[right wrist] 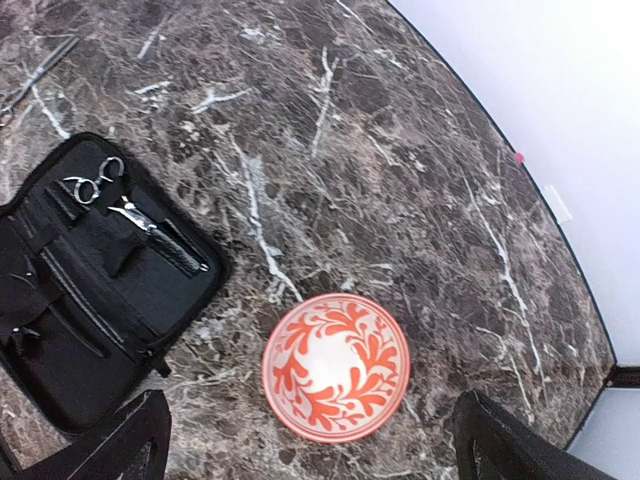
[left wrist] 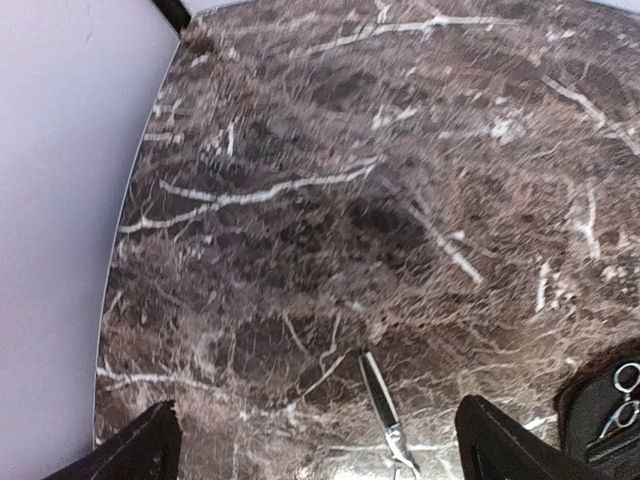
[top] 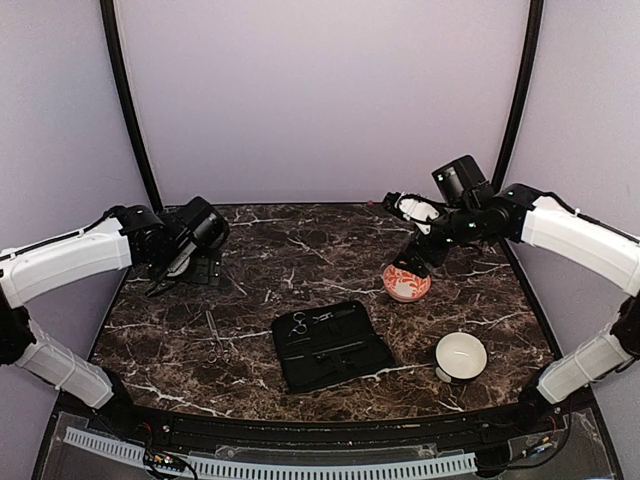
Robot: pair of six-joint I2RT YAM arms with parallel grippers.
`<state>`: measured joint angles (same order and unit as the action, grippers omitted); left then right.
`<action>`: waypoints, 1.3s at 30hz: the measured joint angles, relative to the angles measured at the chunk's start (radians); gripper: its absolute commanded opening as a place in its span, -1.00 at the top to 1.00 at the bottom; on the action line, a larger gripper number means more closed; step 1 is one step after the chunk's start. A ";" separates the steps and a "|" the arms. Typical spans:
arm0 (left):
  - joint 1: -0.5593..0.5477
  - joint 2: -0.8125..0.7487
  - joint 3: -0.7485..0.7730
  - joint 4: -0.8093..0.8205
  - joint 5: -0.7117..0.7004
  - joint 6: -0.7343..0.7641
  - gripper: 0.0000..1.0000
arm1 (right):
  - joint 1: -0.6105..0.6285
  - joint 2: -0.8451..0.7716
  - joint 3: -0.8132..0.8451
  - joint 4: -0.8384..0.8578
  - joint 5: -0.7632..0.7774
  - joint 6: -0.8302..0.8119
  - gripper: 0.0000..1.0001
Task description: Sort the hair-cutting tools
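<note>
While both arms hang above the marble table [top: 300, 250], I log the following.

1. Left gripper [left wrist: 320, 455]: fingers spread wide, nothing between them. 1 loose pair of silver scissors [left wrist: 385, 415] lies flat on the marble below it. In the left wrist view it sits between the 2 fingertips, a little nearer the right-hand one, blades toward the top of that view.

2. Right gripper [right wrist: 310, 450]: fingers spread wide, holding nothing. It hangs over the orange-patterned bowl [right wrist: 335, 367], which shows between the 2 fingertips in the right wrist view.

3. Black case [top: 310, 375]: open flat at the table's centre, near the orange-patterned bowl but not touching it. It holds a 2nd pair of scissors [right wrist: 95, 180], silver with looped handles, and 1 dark-handled tool [right wrist: 160, 237] just beside them. Other slim items in the case are too small for me to name.

4. White bowl [top: 461, 355]: near the front right of the table, just right of the case, apart from it.
</note>
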<state>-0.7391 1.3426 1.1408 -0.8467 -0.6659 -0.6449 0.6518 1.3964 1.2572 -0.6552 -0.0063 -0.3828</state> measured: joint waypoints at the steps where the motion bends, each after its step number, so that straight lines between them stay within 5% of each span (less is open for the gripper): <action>1: 0.005 0.017 0.000 -0.034 0.010 -0.037 -0.84 | 0.001 -0.008 -0.010 0.004 -0.025 0.002 -0.98; 5: 0.024 0.063 -0.062 -0.091 0.094 -0.142 -0.48 | 0.002 -0.021 -0.037 0.013 -0.133 0.003 -0.99; 8: 0.030 0.074 -0.142 -0.109 0.188 -0.198 0.22 | 0.013 -0.020 -0.053 0.011 -0.176 0.000 -0.98; 10: 0.030 0.074 -0.187 -0.114 0.246 -0.222 0.51 | 0.032 -0.023 -0.062 0.026 -0.164 0.000 -0.99; 15: 0.030 0.029 -0.309 -0.109 0.369 -0.267 0.80 | 0.091 -0.042 -0.084 0.056 -0.041 -0.023 -0.99; 24: 0.030 0.045 -0.353 -0.046 0.467 -0.257 1.00 | 0.092 -0.013 -0.065 0.073 -0.110 0.000 -0.98; 39: 0.030 0.188 -0.337 0.123 0.548 -0.108 1.00 | 0.092 0.040 -0.027 0.018 -0.261 -0.039 -0.53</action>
<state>-0.7094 1.5303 0.8040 -0.7235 -0.1181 -0.7525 0.7437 1.4364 1.2304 -0.6369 -0.2672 -0.4213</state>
